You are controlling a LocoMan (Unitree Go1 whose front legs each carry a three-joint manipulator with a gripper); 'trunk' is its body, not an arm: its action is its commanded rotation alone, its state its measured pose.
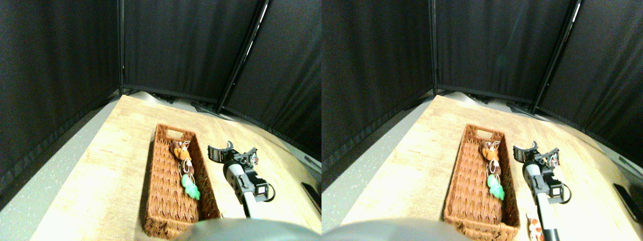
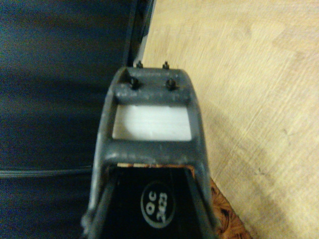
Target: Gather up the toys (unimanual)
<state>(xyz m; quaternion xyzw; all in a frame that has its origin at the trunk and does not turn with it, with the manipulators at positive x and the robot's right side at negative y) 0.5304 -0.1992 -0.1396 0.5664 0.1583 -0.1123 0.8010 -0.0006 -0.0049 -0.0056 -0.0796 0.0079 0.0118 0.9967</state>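
Observation:
Toys lie in a row along the right inner side of the long brown wicker basket: a brown one near the far end, a small brown-and-white one in the middle, and a green one nearer to me. My right gripper hovers over the table just right of the basket, level with the brown toy. It is open, with nothing between its jaws. In the wrist view the dark jaw frame stands over bare wood, and a corner of the basket shows beside it.
The basket sits on a light wooden table whose far edge meets black curtain panels on poles. A grey floor strip runs along the table's left side. A dark flat object lies at the table's right edge.

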